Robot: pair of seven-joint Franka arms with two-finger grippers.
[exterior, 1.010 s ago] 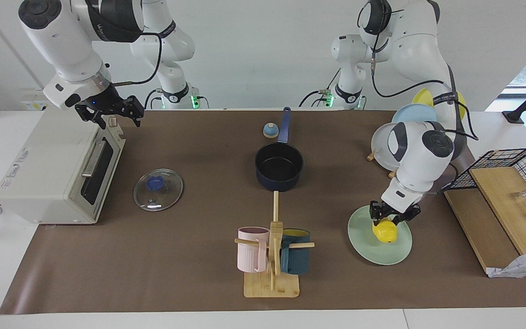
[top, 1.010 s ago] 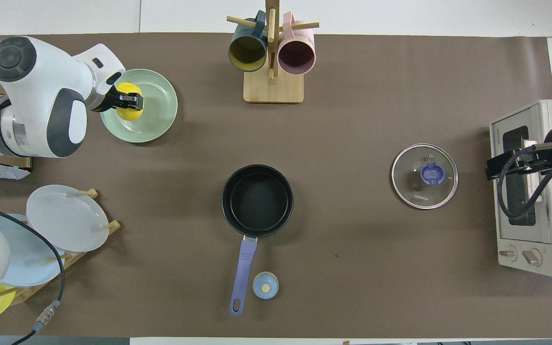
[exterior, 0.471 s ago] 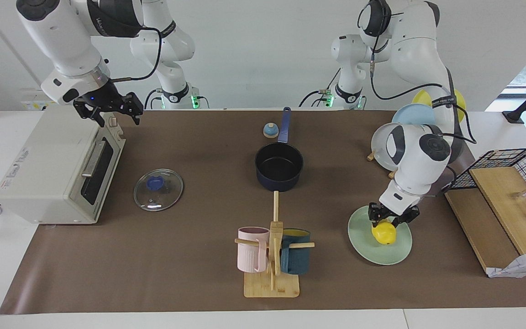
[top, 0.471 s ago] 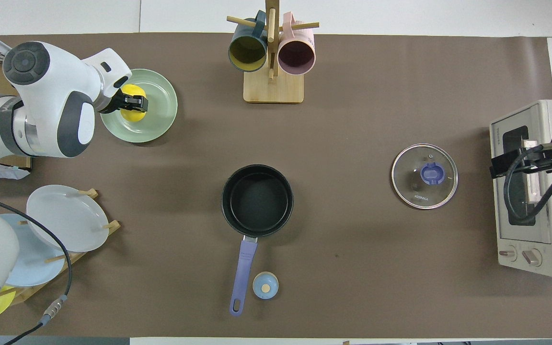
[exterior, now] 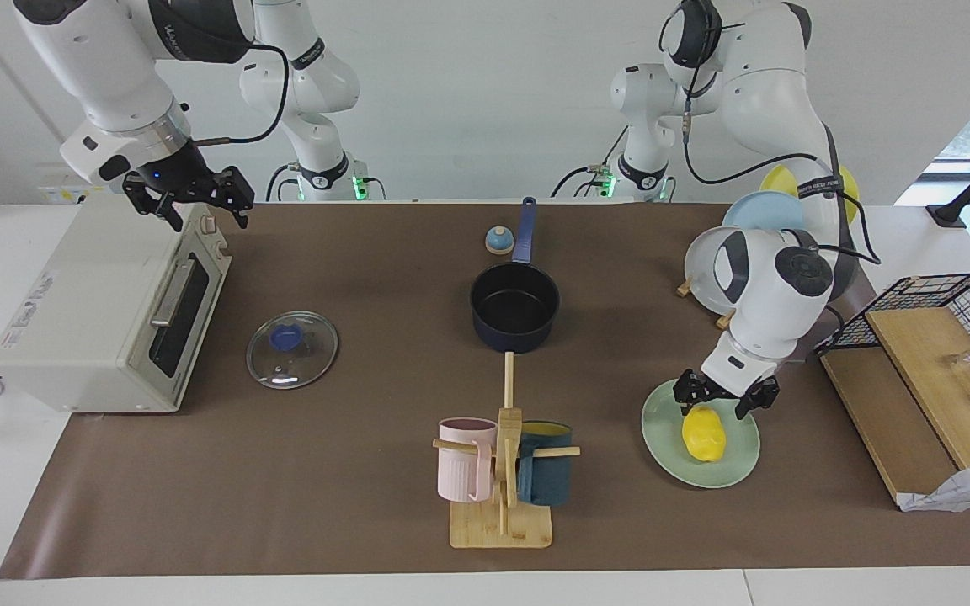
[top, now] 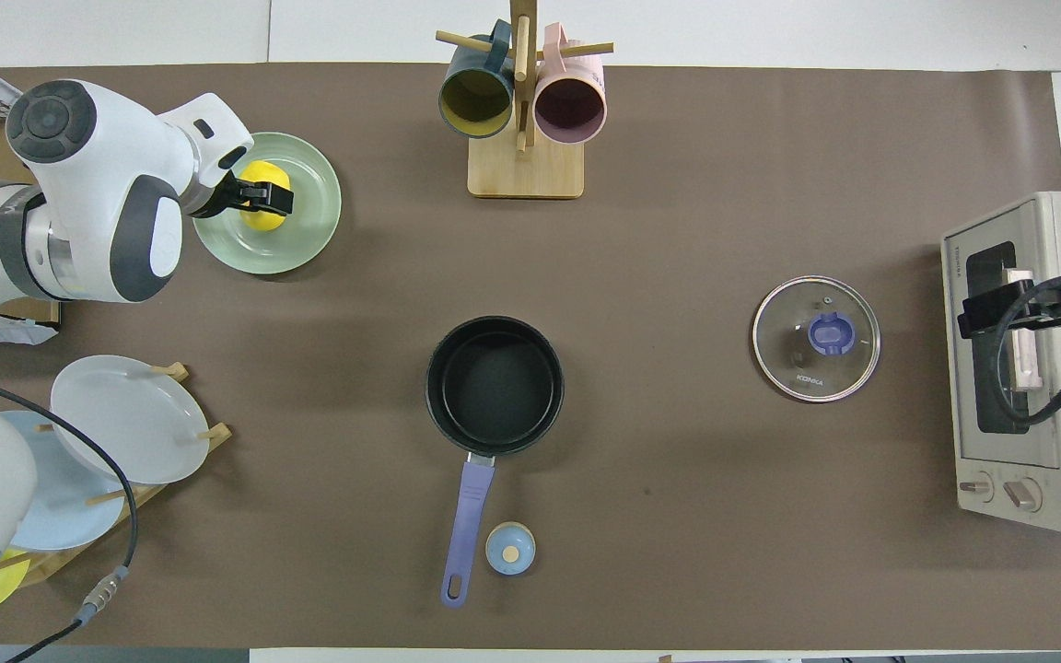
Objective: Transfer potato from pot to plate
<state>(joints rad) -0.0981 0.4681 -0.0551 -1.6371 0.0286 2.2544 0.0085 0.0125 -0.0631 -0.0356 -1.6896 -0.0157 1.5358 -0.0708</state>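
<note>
Potato: I see the small bright yellow lumpy potato [exterior: 703, 422] lying on the pale mint-green round plate [exterior: 738, 465], resting free with nothing gripping it.
Plate: it sits flat on the brown tabletop [exterior: 367, 471], toward the left arm's end and farther from the robots than the pot.
Pot: the dark navy round saucepan with the black inside [exterior: 514, 305] stands mid-tabletop, its long blue handle pointing toward the robots; I see nothing inside it.
Left tool: my left tool [exterior: 727, 401] hangs just over the potato, above the middle of the plate; its fingers stand apart, straddling the potato's top without clamping it.
Right tool: my right tool [exterior: 186, 199] waits in the air over the cream-white toaster oven [exterior: 89, 311], at the right arm's end, well apart from the pot; its fingers are spread and hold nothing.
Lid: a round glass lid with a blue knob [exterior: 291, 348] lies flat between the oven and the pot.
Mugs: a pink ribbed mug [exterior: 461, 459] and a dark teal mug [exterior: 546, 475] hang on a wooden rack, farther from the robots than the pot.
</note>
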